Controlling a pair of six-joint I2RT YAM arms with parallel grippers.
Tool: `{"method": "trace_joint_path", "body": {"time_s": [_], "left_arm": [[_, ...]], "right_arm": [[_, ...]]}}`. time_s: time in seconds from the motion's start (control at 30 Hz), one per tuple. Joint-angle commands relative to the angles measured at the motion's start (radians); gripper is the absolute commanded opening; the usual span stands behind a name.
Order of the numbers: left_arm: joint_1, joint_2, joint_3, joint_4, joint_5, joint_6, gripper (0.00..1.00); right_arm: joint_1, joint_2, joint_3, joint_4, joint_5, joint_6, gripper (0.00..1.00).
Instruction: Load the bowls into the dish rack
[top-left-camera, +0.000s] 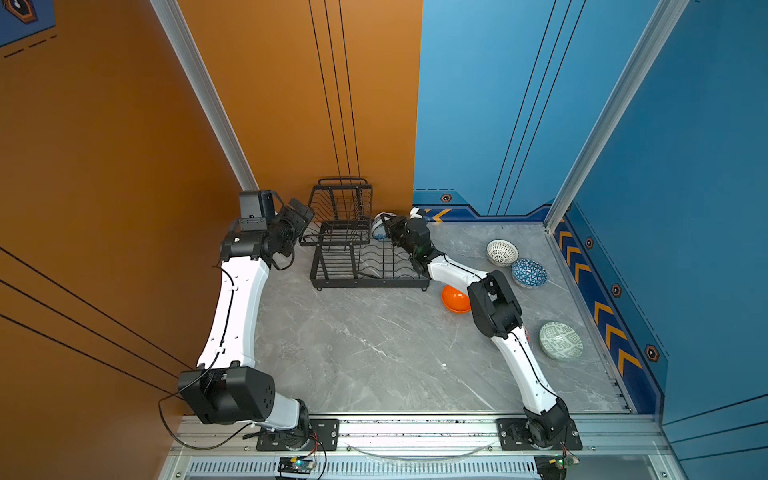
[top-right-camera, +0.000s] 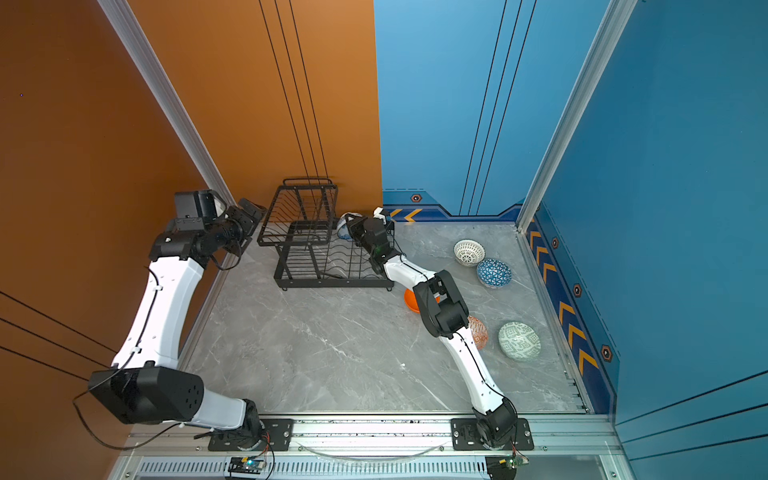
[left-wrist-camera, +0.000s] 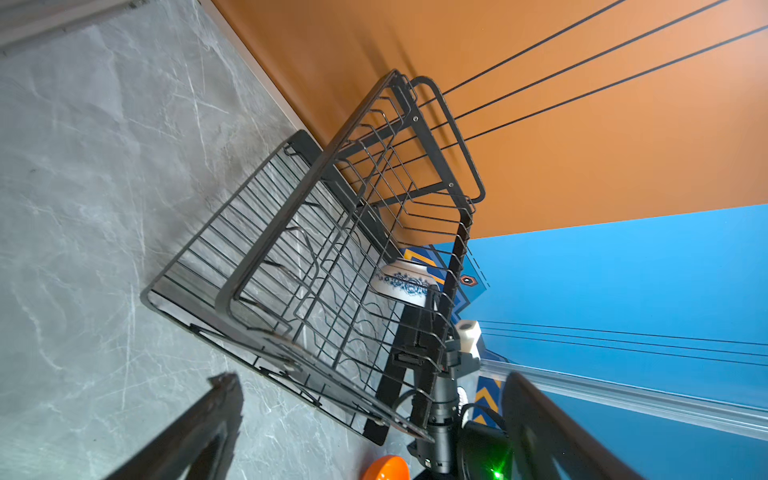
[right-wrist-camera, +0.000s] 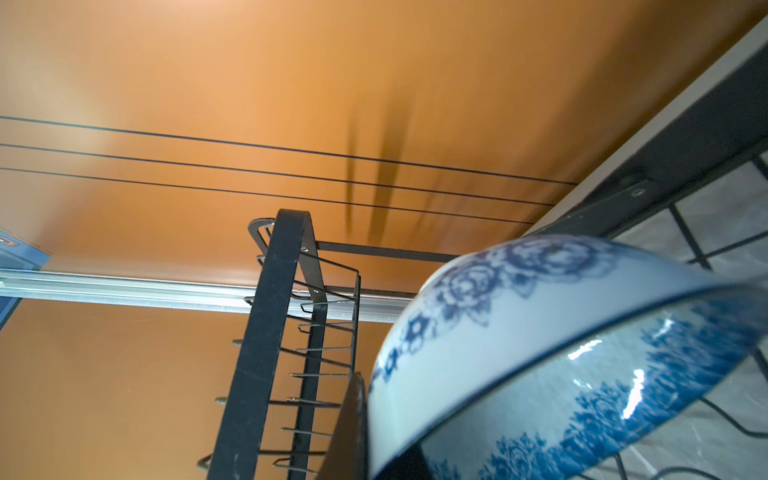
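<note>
Rack (top-left-camera: 370, 286) stands far-centre on the table (top-left-camera: 374, 353), back close to the orange wall (top-left-camera: 291, 104). Its raised basket (top-left-camera: 340, 208) is on the left half, and the slotted tray (top-left-camera: 386, 266) runs out to the right.

Right gripper (top-left-camera: 392, 230) reaches in from the right, at the rack's far side. It pinches the rim of the floral bowl (top-left-camera: 379, 226); one finger (right-wrist-camera: 347, 432) lies against the outer wall, the other is mostly hidden. The bowl is tipped on edge, just right of the basket, over the back of the tray, near the rack's middle. The left wrist view shows it through the wires. Cannot tell whether it touches them.

Left gripper (top-left-camera: 298, 230) hangs just left of the basket, fingers (left-wrist-camera: 208, 424) spread wide, nothing between them.

Five bowls sit on the table, right of the rack:
- Orange bowl (top-left-camera: 455, 299): by the rack's near right corner, partly under the right arm (top-left-camera: 494, 307).
- Lattice bowl (top-left-camera: 502, 252) and triangle bowl (top-left-camera: 528, 273): side by side, far right.
- Green bowl (top-left-camera: 560, 340): nearer, close to the right wall.
- Geometric bowl (top-right-camera: 478, 331): just left of the green one, mostly behind the arm.
</note>
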Motion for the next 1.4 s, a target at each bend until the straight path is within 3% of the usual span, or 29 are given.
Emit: {"method": "trace_joint_path", "body": {"time_s": [0.0,0.5,0.83,1.37], "left_arm": [[0.029,-0.038,-0.054,0.08,0.114,-0.064,0.98],[0.045,-0.086,-0.119,0.086,0.197,-0.093,0.98],[0.044,-0.098,-0.136,0.087,0.212,-0.09,0.98],[0.048,-0.098,-0.148,0.087,0.226,-0.079,0.98]], "right_arm": [[0.011,0.034,0.087,0.007,0.058,-0.039,0.0],[0.049,0.21,0.345,-0.093,0.155,-0.041,0.0],[0.075,0.246,0.357,-0.069,0.255,-0.048,0.0],[0.084,0.359,0.518,-0.044,0.296,-0.098,0.0]]}}
